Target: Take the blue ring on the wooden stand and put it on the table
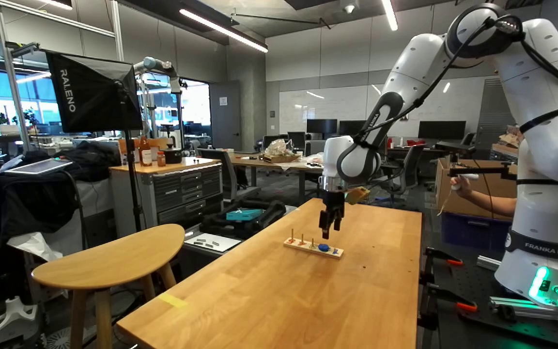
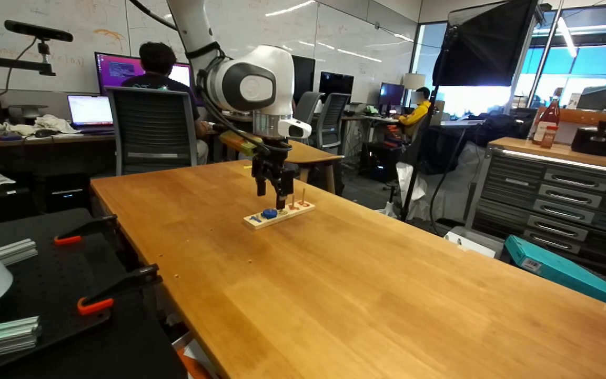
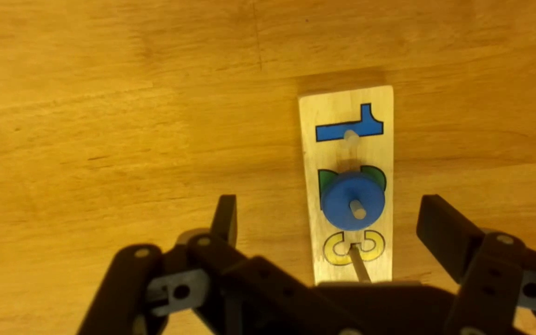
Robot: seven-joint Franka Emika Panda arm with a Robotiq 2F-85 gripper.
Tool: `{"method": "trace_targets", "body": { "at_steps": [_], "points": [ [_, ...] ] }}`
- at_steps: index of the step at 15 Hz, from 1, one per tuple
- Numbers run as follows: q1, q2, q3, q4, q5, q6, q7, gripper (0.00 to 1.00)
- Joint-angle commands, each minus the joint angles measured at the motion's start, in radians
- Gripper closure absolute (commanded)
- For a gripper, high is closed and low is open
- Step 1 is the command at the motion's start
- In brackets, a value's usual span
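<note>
I judge nothing done yet: the ring (image 3: 342, 200) is around a peg (image 3: 358, 210) of the stand (image 3: 333, 156), my end effector (image 3: 329, 218) hangs above, spread wide and empty, so gripping, lifting off and setting down on the table (image 2: 345, 279) all remain.

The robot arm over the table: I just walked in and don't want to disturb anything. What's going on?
The robot arm has its claw open above the small wooden stand on the table, holding nothing. In the wrist view the blue ring, sitting on a peg, shows within the claw's spread. The aim seems to be lifting the ring off and putting it on the table; that hasn't happened yet.
</note>
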Motion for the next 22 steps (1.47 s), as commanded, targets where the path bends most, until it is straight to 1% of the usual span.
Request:
{"method": "trace_targets", "body": {
  "at_steps": [1,4,6,8,13,17,18,19,20,21,22],
  "points": [
    [-0.019,0.081,0.029,0.030,0.054,0.095,-0.006,0.00],
    [-0.016,0.126,0.040,0.030,0.072,0.147,-0.004,0.00],
    [-0.010,0.149,0.040,0.040,0.073,0.161,0.005,0.00],
    [0.009,0.159,0.025,0.051,0.063,0.156,0.025,0.00],
    [0.034,0.146,0.020,0.065,0.059,0.138,0.056,0.00],
    [0.061,0.147,0.004,0.080,0.050,0.136,0.088,0.00],
    [0.069,0.149,-0.005,0.084,0.043,0.135,0.094,0.25],
    [0.071,0.151,-0.008,0.086,0.043,0.140,0.096,0.28],
    [0.075,0.153,-0.014,0.090,0.042,0.137,0.100,0.34],
    [0.075,0.153,-0.016,0.092,0.044,0.138,0.103,0.44],
    [0.078,0.153,-0.021,0.093,0.042,0.135,0.107,0.51]
  ]
}}
